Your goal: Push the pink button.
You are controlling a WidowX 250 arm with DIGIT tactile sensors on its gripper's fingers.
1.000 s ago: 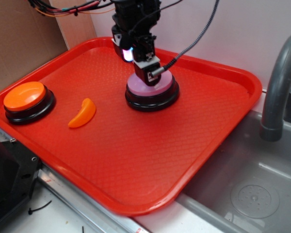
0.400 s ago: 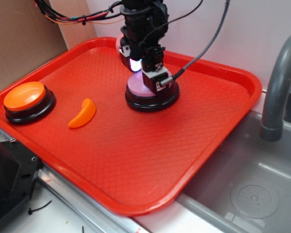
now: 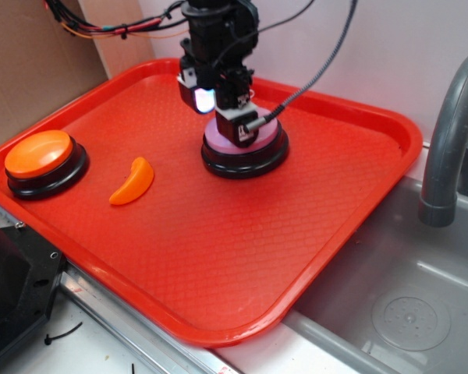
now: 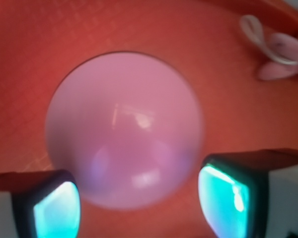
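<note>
we see the pink button (image 3: 253, 142) upper centre of frame on the red tray (image 3: 218, 257), w/ our gripper (image 3: 238, 132) right on top. in wrist view our fingers (image 4: 228, 196) sit spread either side of the dome, pinching nothing

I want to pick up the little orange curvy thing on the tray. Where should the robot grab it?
Probably across the narrow middle of the orange curved piece, coming straight down from above. It lies flat on the red tray, thin across its curve, with open space all round for the jaws.
</note>
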